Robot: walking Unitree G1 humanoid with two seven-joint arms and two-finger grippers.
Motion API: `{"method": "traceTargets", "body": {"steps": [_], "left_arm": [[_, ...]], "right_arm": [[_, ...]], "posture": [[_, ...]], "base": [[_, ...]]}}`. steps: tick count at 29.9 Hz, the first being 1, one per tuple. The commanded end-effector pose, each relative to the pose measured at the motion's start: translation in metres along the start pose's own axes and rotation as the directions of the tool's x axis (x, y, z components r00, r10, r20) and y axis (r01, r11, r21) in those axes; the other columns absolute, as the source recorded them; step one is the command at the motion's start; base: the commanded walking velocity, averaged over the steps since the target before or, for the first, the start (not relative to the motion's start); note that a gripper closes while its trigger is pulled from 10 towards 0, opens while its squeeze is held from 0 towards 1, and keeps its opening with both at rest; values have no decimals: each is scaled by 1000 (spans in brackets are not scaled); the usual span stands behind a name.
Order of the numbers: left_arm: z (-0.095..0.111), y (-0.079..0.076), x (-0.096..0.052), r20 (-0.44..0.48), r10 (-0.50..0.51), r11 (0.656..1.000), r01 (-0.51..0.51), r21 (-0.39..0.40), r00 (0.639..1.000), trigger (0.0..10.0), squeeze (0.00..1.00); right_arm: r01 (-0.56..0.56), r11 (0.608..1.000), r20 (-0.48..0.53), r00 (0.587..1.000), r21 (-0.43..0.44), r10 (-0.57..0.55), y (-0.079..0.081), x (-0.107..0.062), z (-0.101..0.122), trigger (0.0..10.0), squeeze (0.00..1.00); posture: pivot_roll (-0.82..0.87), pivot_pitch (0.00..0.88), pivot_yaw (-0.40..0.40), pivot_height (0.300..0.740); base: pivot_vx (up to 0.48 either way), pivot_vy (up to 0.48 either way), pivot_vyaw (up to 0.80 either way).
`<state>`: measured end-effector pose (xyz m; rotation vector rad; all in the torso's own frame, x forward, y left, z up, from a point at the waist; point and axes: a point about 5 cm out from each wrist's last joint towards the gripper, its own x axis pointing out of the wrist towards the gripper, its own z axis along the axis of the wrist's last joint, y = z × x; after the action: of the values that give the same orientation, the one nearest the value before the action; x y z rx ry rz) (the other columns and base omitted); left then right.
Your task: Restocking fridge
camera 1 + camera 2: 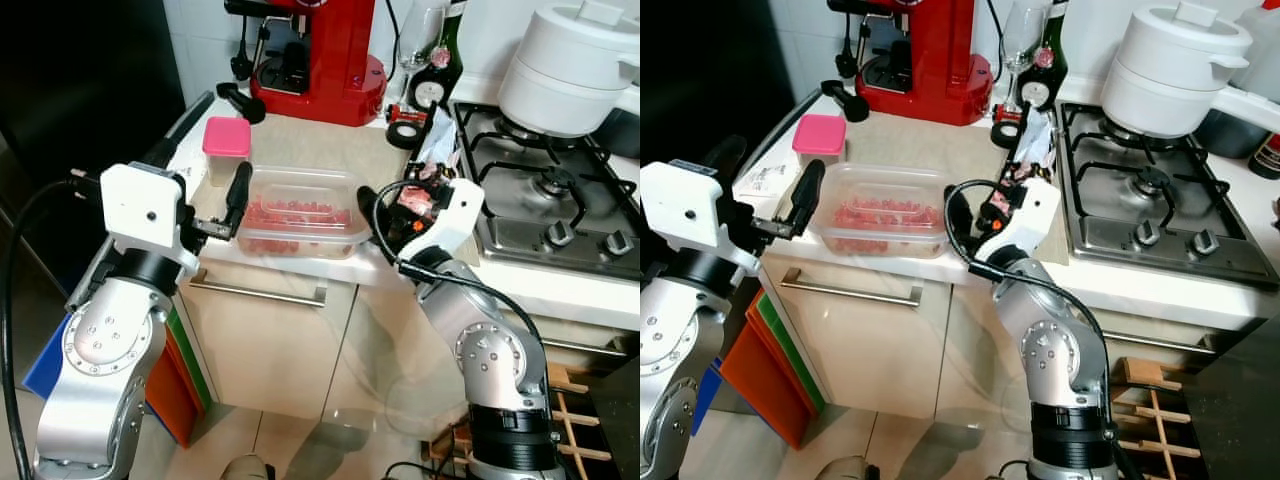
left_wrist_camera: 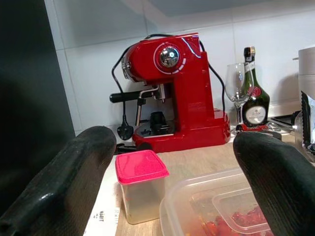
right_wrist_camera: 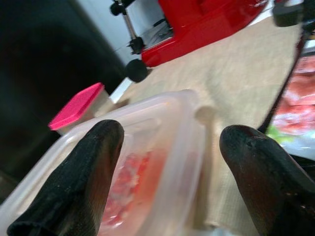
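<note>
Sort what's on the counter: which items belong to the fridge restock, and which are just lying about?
Job: clear tub of red food, between left gripper and right gripper, both open; pink-lidded tub, probably.
Lying about: coffee machine, bottle, wine glass, white pot, hob.

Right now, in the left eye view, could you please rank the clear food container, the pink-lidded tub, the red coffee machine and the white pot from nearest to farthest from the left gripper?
1. Clear food container: beside the left gripper, at the counter's front edge.
2. Pink-lidded tub: just behind the gripper.
3. Red coffee machine: at the back wall.
4. White pot: far right, on the hob.
</note>
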<state>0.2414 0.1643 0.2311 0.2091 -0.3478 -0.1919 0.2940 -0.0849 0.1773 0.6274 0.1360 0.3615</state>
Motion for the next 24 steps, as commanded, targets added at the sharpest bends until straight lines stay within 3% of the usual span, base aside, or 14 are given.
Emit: {"method": "traceTargets", "body": {"steps": [1,15,16,17,24], "left_arm": [[4,-2,2,16,-20,1000,20,9,1000,10000,0],[3,-2,8,11,-20,1000,20,-1,1000,10000,0],[3,-2,8,10,-21,1000,21,-4,1000,10000,0],[2,-1,10,5,-16,1000,16,-13,1000,10000,0],[2,1,12,0,-9,1000,9,-19,1000,10000,0]], "right_arm": [[-18,1000,-12,1000,12,18,2,-3,1,10000,0],[35,993,-153,988,109,-18,-4,6,-19,10000,0],[40,993,-159,987,107,-22,-4,7,-21,6706,0],[47,994,-159,987,95,-31,-5,9,-20,0,0],[53,996,-137,990,66,-44,-3,14,-15,0,0]], "posture": [[165,0,-47,711],[161,0,-43,711],[160,0,-42,711],[161,0,-42,711],[162,0,-40,711]], "base": [[0,0,0],[0,0,0],[0,0,0],[0,0,0],[0,0,0]]}}
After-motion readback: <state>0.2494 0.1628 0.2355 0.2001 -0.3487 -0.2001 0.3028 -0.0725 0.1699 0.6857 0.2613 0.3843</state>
